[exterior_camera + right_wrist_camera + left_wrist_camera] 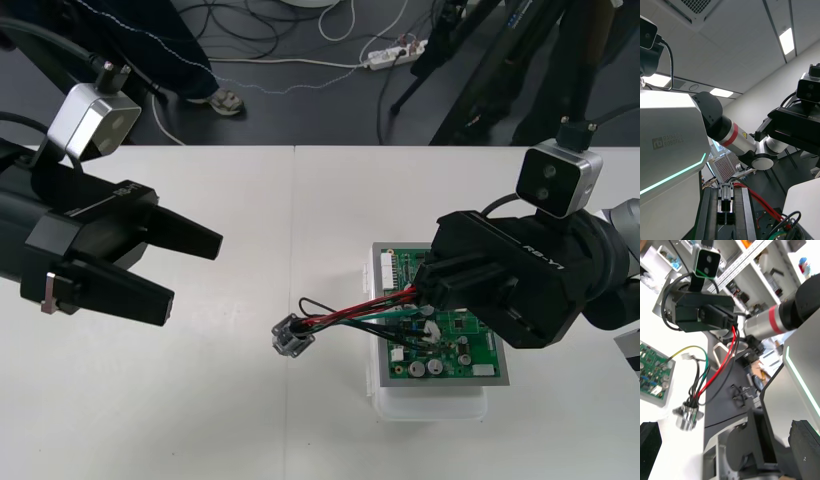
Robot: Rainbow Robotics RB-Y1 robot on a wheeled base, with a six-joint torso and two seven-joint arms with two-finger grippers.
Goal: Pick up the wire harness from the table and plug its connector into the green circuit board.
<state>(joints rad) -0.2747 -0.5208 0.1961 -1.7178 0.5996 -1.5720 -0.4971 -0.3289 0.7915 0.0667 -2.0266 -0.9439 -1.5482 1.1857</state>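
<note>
Green circuit board, one, sits on one white base at lower right of the desk, set ready for plugging. One wire harness: its metal socket is just left of the board, and its wires run up to the right claw. That claw is pinching the black plug over the board, apparently to aim it. The left claw is spread and idle at mid-left.

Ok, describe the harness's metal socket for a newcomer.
Start at the green circuit board. Red, black and green wires trail off its left side to a round, flanged metal socket, the only metal piece hanging above the light table.
</note>
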